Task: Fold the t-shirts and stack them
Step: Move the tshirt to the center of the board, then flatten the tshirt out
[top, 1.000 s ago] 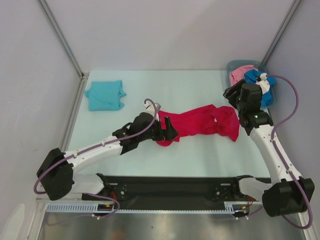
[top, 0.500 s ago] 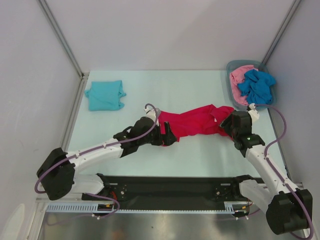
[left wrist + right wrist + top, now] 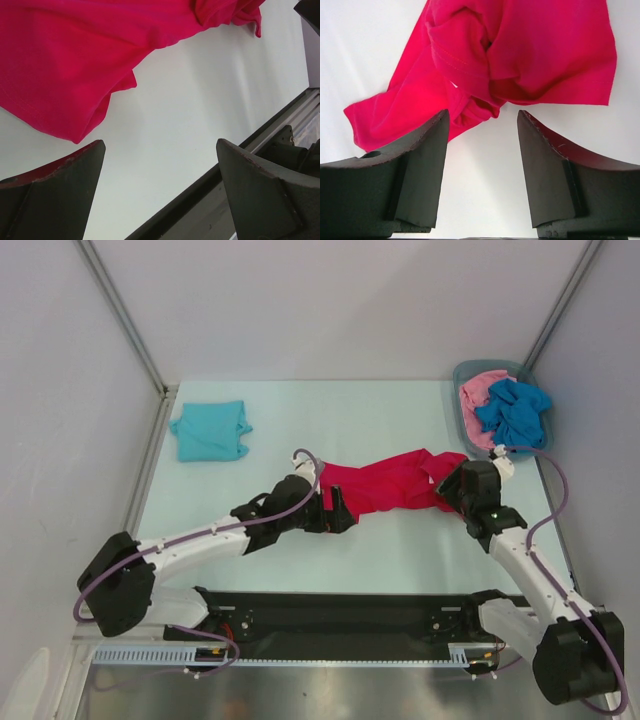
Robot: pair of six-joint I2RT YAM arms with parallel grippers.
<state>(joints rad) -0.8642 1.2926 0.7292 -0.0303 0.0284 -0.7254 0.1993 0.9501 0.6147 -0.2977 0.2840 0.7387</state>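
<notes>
A bright red t-shirt (image 3: 385,483) lies crumpled and stretched across the middle of the table. My left gripper (image 3: 338,512) sits low at its left end, open, and the left wrist view shows only bare table between the fingers (image 3: 55,195), with the red cloth (image 3: 75,60) just beyond them. My right gripper (image 3: 453,489) hovers at the shirt's right end, open, its fingertips (image 3: 437,135) framing a bunched fold of red cloth (image 3: 530,50) without closing on it. A folded light teal t-shirt (image 3: 210,430) lies at the back left. Pink (image 3: 478,392) and blue (image 3: 512,412) t-shirts lie in the bin.
The grey plastic bin (image 3: 462,372) stands at the back right corner, close behind the right arm. Metal frame posts and white walls enclose the table. The black rail (image 3: 260,135) of the near edge runs just beside the left gripper.
The right arm has swung from the bin down to the red shirt's right end and then held there. The left gripper has barely moved at the shirt's left end.
</notes>
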